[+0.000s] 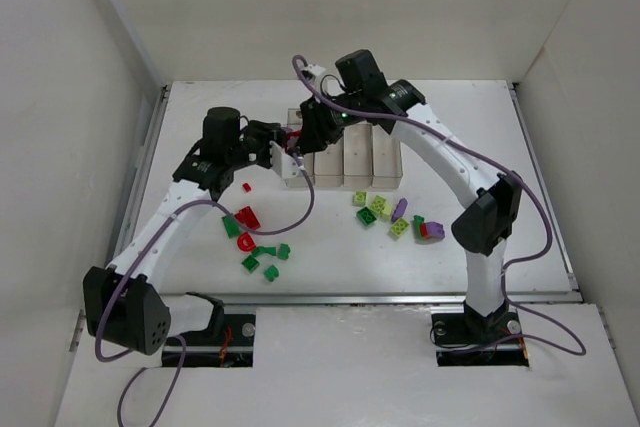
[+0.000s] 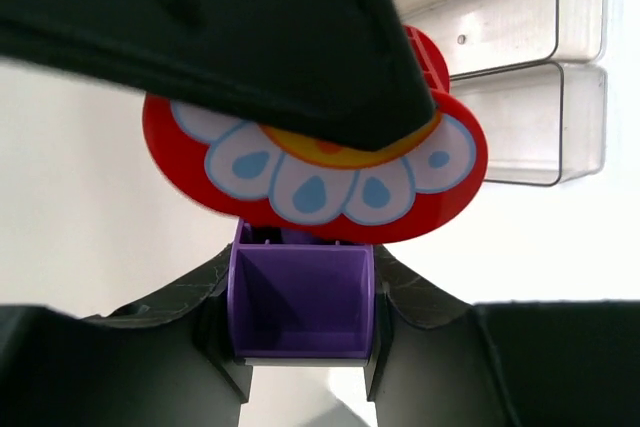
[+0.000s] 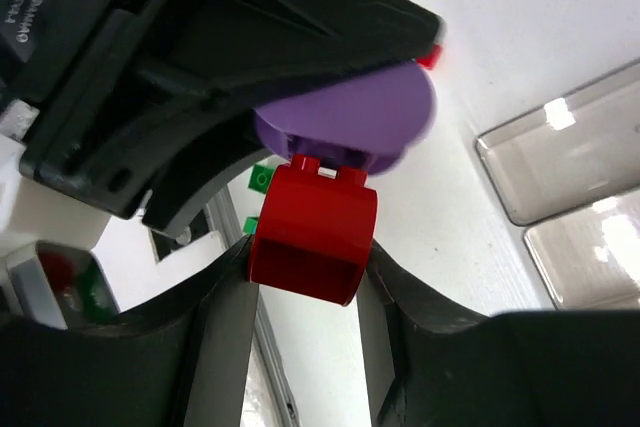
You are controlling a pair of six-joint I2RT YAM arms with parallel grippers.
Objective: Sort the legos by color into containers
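My two grippers meet in the air by the left end of the containers [image 1: 345, 162]. My left gripper [image 2: 300, 347] is shut on a purple lego [image 2: 300, 297]. That lego butts against a red flower-printed lego [image 2: 320, 182] under the other arm's black finger [image 2: 200, 27]. My right gripper [image 3: 305, 287] is shut on a red lego [image 3: 312, 232]. Its studs touch a purple rounded piece [image 3: 350, 117] held in the left gripper's fingers [image 3: 200, 47]. In the top view the left gripper [image 1: 283, 155] and the right gripper [image 1: 300, 147] nearly touch. Clear bins show in both wrist views [image 2: 540, 97] [image 3: 560, 147].
Red and dark green legos [image 1: 247, 217] lie left of centre, more green ones [image 1: 265, 252] nearer the front, and a tiny red one [image 1: 247, 187] behind them. Yellow-green legos [image 1: 378, 207] and a purple one [image 1: 433, 230] lie right of centre. White walls enclose the table.
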